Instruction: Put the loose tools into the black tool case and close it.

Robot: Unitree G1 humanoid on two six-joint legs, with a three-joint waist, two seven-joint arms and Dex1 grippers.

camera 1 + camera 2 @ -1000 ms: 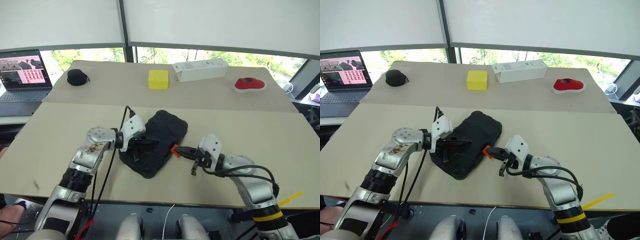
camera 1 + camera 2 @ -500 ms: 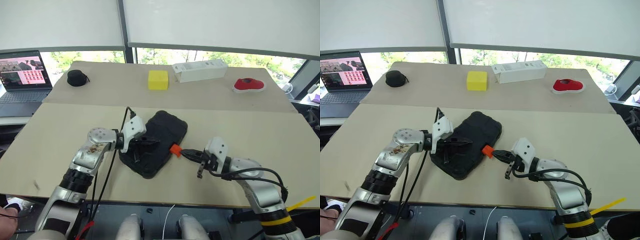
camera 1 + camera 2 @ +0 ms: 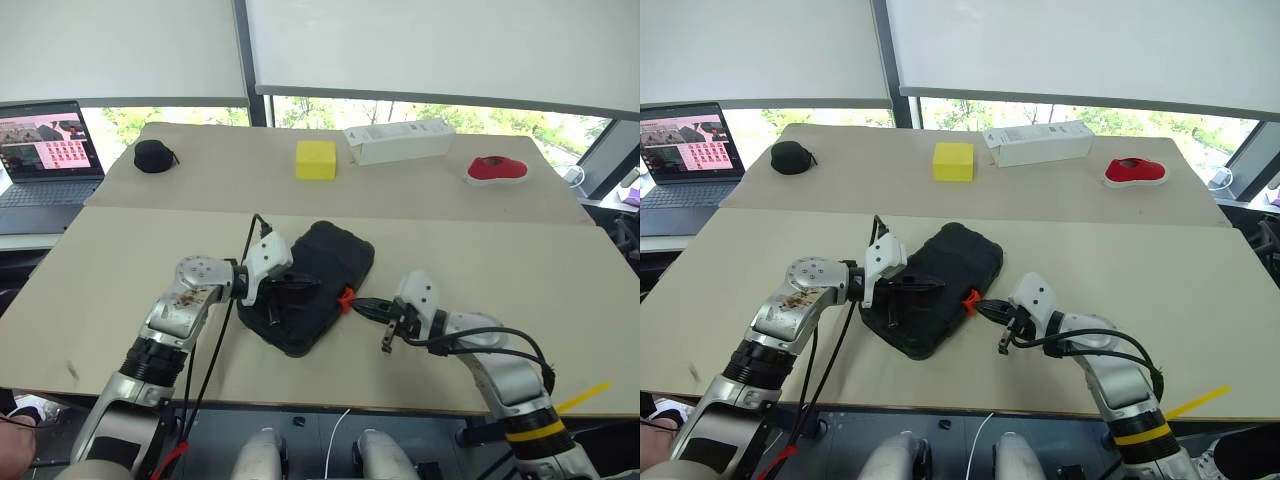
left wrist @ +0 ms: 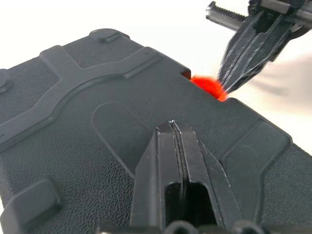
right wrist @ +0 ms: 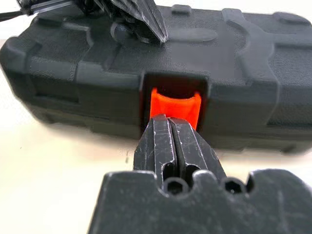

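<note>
Black tool case (image 3: 312,285) lies closed mid-table. Left gripper (image 4: 171,127), clenched empty, presses its lid. Right gripper (image 5: 169,123), clenched empty, tips against the orange latch (image 5: 175,107).

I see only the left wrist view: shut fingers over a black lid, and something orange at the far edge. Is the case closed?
Observer: Yes. In the head views the black tool case lies with its lid down on the table.
Operator: What is the orange thing?
Observer: The orange latch, in a recess in the case's front wall. The right gripper, shut, has its tips at it.
Operator: Are loose tools left outside?
Observer: I see none. Farther back lie a yellow block, a white box, a red object and a round black pouch.
</note>
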